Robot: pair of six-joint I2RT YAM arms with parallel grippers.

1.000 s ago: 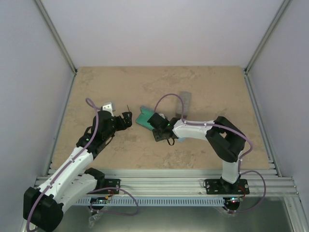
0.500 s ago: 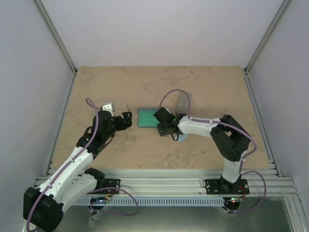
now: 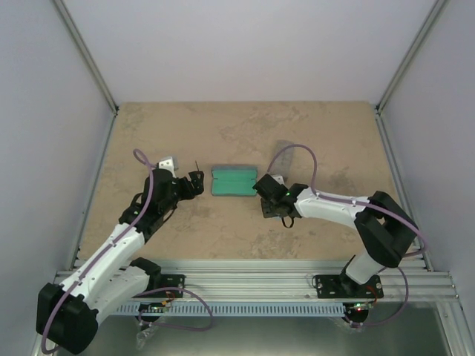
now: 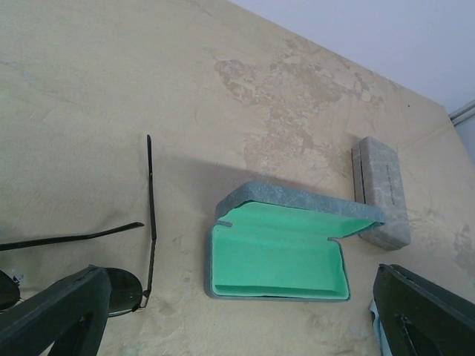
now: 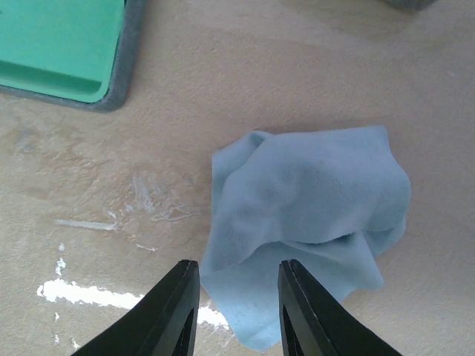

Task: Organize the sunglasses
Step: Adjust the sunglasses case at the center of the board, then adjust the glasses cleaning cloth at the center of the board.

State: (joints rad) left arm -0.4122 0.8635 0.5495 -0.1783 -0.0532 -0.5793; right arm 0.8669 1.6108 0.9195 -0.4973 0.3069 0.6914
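Left gripper point(image 3: 195, 180): jaws at full spread, nothing held. Black-lens sunglasses point(image 4: 122, 291) lie on the table point(image 4: 89, 89) by the finger at the left of the wrist view, off centre between the jaws. Temples unfolded, one running away from the wrist, the other out to the left; one lens partly hidden by that finger. Open green-lined case point(image 4: 278, 259) near them on the right, closed grey case point(image 4: 381, 191) behind it. Left arm is the nearer; judged it must shift left to centre on the frame. Right gripper point(image 5: 237, 268): narrow gap, apparently empty, over the light blue cloth point(image 5: 312, 193)
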